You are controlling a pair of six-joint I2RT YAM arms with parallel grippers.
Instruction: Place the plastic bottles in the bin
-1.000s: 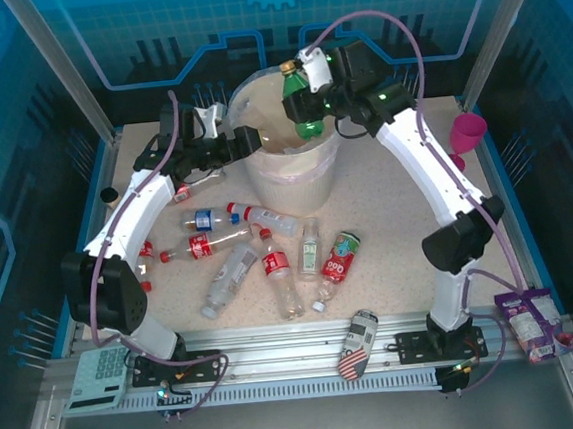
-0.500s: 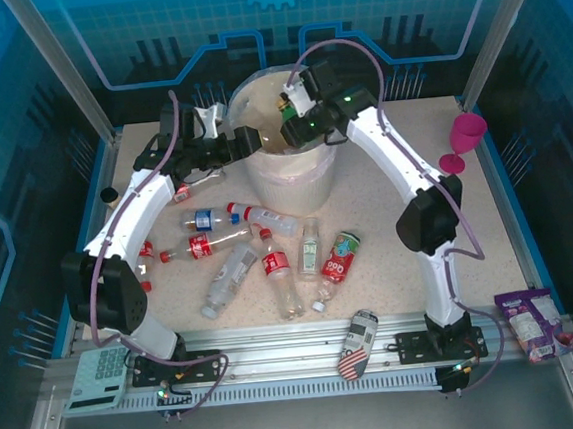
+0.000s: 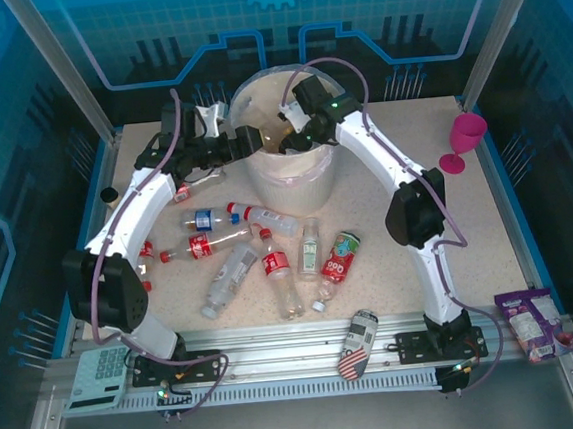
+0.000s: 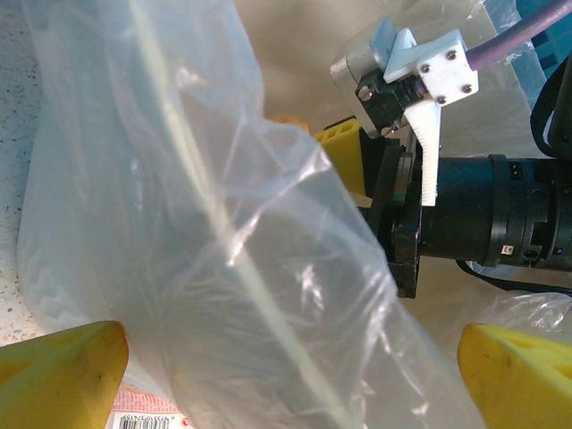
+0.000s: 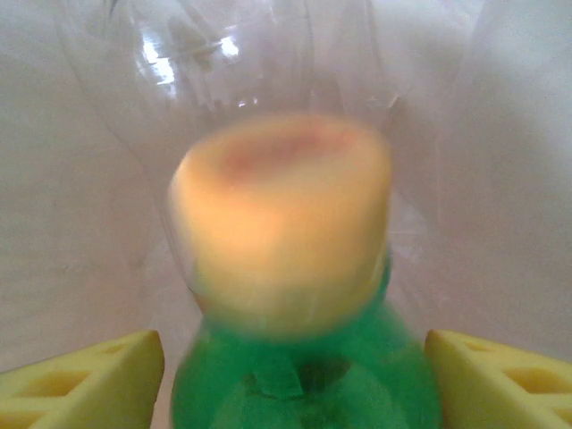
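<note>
1. Two arms meet at the bin, a large cream-white bucket lined with a clear bag, which stands at the far middle of the worktop.
2. The right tool reaches over the rim into the bin's mouth. It is closed, with its yellow fingertips on either side of the all-green bottle.
3. The wrist camera shows that bottle blurred against the bag's film while the fingertips stay sharp. Its pale orange cap points toward the tool. Whether either fingertip touches the bottle cannot be told.
4. The left tool sits against the bin's left side, just below the rim. Its jaws are wide apart and grasp nothing, and the loose bag film fills the gap between them.
5. Several plastic bottles lie scattered on the worktop in front of the bin, between the two arms. Most have red labels and caps, and one has a blue label.
6. A stars-and-stripes printed can rests on the rail at the near edge. A pink goblet stands near the worktop's right edge, well apart from the bin.
</note>
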